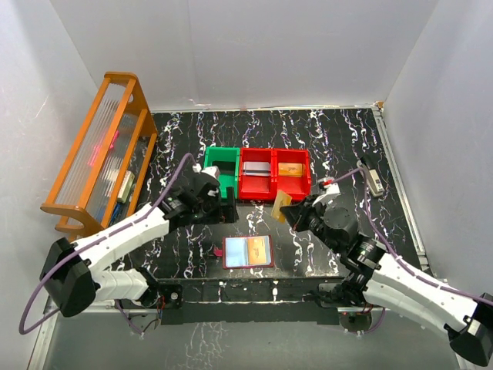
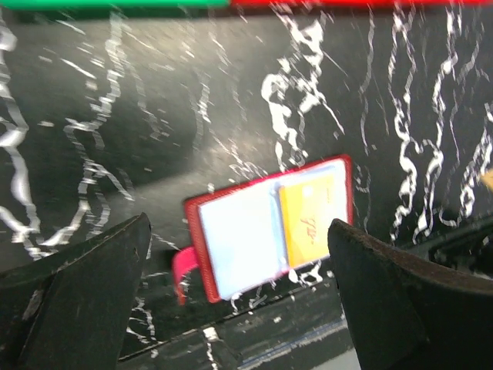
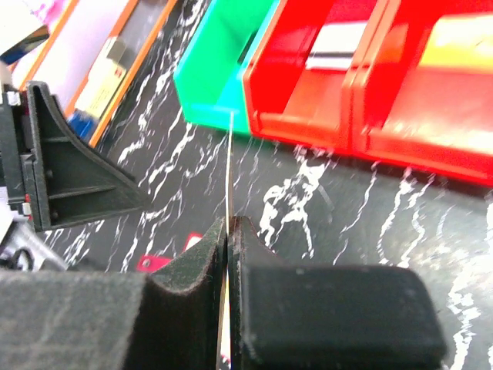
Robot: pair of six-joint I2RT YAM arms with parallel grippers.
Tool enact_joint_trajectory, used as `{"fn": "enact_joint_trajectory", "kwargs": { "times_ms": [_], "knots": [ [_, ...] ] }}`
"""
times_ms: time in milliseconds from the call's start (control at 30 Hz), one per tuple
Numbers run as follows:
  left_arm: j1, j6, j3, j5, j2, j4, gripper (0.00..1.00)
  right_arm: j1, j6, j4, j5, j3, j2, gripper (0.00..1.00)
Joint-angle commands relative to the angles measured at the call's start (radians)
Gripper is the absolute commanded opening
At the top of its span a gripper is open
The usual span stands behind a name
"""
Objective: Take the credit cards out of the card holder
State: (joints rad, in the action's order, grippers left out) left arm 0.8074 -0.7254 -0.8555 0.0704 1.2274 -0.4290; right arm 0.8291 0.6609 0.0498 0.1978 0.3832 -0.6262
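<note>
We see the right pincer (image 3: 229, 229) shut tight on one gold card (image 3: 230, 166). It holds the card by its thin edge, up in the air in front of the bins. The left pincer (image 1: 216, 200) is wide open and holds nothing. It hangs above the tabletop (image 1: 331, 139), near the green bin (image 1: 221, 165).

The card holder (image 2: 266, 231) lies open and flat near the front edge of the tabletop, between the two arms. Nothing is pressing on it. One yellow card (image 2: 308, 220) sits in its right sleeve, so we think the job is not done yet.

What could go wrong? The gold card is thin and smooth, and only a small bit of it is pinched. We think it could slip or tilt if the arm moves fast. The card holder looks light and lies loose. When we pull the yellow card, the whole holder may slide or lift with it. The sleeve could also grip the card tight.

The tabletop is black with white wiggly lines and looks shiny, so things may slide on it. Two red bins (image 1: 274, 173) stand side by side, right next to the green one. A wooden rack (image 1: 100, 154) stands at the left. Plain white walls close in the sides and the back.
</note>
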Motion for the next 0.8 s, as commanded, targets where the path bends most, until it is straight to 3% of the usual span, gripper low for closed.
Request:
{"fn": "enact_joint_trajectory", "kwargs": {
  "times_ms": [0,267,400,533,667,700,733,767],
  "knots": [
    [-0.101,0.077,-0.047,0.099,-0.071,-0.111,0.98,-0.004,-0.184,-0.050,0.202,0.078,0.034,0.00],
    [-0.316,0.196,-0.079,0.106,-0.092,-0.215,0.98,-0.054,-0.363,0.027,0.213,0.248,-0.182,0.00],
    [-0.468,0.242,-0.096,-0.043,-0.076,-0.230,0.98,-0.194,-0.377,0.054,0.007,0.324,-0.254,0.00],
    [-0.586,0.268,-0.083,-0.084,-0.147,-0.191,0.98,-0.358,-0.379,0.116,-0.178,0.411,-0.315,0.00],
    [-0.619,0.279,-0.070,-0.096,-0.160,-0.203,0.98,-0.444,-0.440,0.196,-0.306,0.484,-0.422,0.00],
    [-0.619,0.288,-0.058,-0.085,-0.170,-0.202,0.99,-0.446,-0.459,0.215,-0.299,0.500,-0.449,0.48],
    [-0.619,0.303,-0.044,-0.074,-0.183,-0.203,0.98,-0.446,-0.477,0.229,-0.281,0.512,-0.471,0.03],
    [-0.619,0.318,-0.029,-0.065,-0.201,-0.198,0.99,-0.447,-0.500,0.233,-0.258,0.519,-0.491,0.00]
  ]
}}
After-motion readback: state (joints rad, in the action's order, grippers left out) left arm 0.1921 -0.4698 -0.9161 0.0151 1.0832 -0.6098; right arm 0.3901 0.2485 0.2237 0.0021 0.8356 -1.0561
